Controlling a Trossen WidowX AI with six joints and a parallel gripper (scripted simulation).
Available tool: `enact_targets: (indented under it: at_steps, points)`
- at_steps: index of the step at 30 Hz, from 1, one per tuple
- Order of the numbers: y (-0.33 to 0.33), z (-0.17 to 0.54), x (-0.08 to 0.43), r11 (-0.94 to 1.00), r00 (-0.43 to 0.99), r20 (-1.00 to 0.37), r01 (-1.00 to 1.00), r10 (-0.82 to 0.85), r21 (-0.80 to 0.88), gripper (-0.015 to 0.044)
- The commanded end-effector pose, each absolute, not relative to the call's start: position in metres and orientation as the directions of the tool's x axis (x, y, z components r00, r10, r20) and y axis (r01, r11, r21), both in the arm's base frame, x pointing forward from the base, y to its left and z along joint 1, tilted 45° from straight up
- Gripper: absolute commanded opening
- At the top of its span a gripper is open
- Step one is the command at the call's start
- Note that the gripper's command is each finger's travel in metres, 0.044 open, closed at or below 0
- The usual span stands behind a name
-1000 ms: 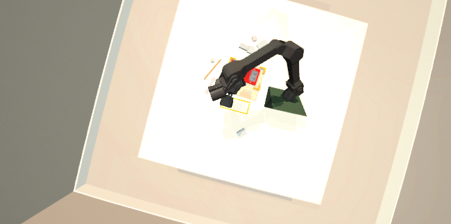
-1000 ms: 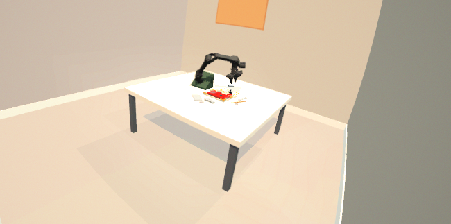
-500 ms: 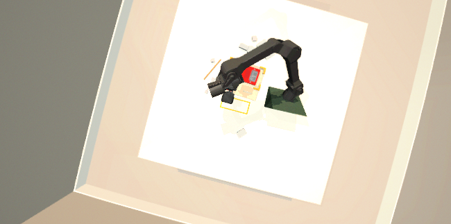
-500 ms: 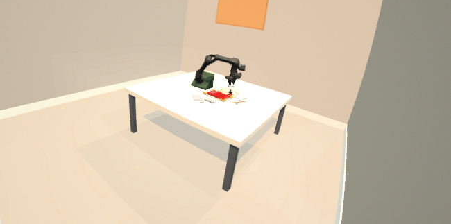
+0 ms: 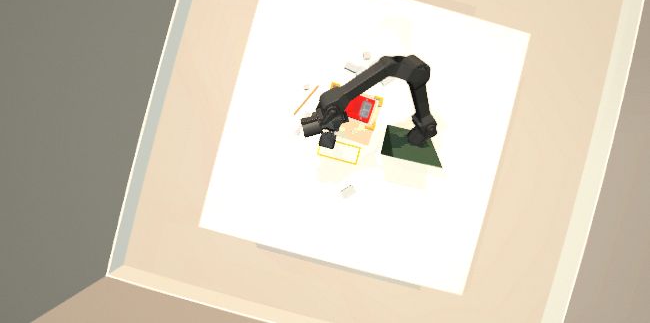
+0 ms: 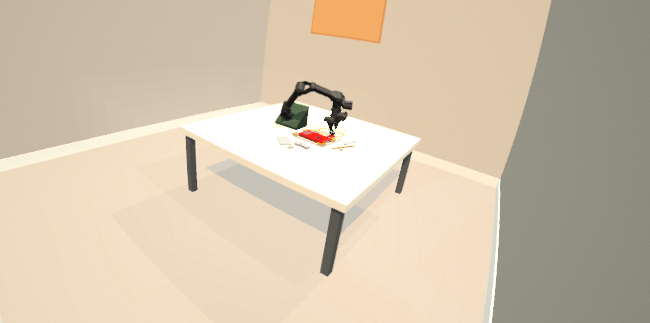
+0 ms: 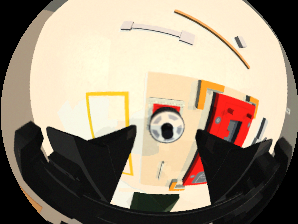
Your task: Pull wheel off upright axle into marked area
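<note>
so the wheel [image 7: 173, 117] is still on its axle [image 7: 167, 131], mid-frame in the wrist view, with the claw [image 6: 332, 132] [image 7: 166, 131] spread apart around it, nothing gripped. Grasp, pull, placing in the yellow outline [image 5: 338, 161] [image 7: 107, 93] at left and release all remain

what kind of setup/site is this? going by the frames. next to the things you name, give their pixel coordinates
Looks like a plain room with a manipulation test bench, probably a lab. The signs: a black arm [image 5: 371, 79] [image 6: 320, 89] on a white table [image 5: 280, 182] [image 6: 240, 144], a yellow-outlined area [image 5: 359, 155] [image 7: 107, 93] marked on it, and a wheel [image 7: 175, 120] on an axle.
</note>
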State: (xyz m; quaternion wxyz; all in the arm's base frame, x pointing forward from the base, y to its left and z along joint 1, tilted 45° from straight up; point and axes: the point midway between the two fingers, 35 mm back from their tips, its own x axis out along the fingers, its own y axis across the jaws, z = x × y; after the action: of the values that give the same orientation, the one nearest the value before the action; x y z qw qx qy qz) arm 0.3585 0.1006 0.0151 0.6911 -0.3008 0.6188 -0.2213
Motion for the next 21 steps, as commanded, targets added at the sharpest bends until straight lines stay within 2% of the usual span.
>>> enact_targets:
  at_steps: [1, 6, 10, 18, 21]
  points:
    - [0.0879, 0.0024, 0.3596, 0.717, 0.139, -0.718, -0.071, -0.682, -0.694, 0.0300]
    - [0.0838, -0.0016, 0.3596, 0.716, 0.139, -0.718, -0.071, -0.682, -0.694, 0.0300]
    - [0.0863, 0.0012, 0.3588, 0.719, 0.133, -0.720, -0.067, -0.681, -0.692, 0.0195]
    - [0.0863, 0.0012, 0.3588, 0.719, 0.133, -0.720, -0.067, -0.681, -0.692, 0.0142]
    - [0.0866, 0.0015, 0.3588, 0.719, 0.133, -0.720, -0.067, -0.681, -0.692, 0.0063]
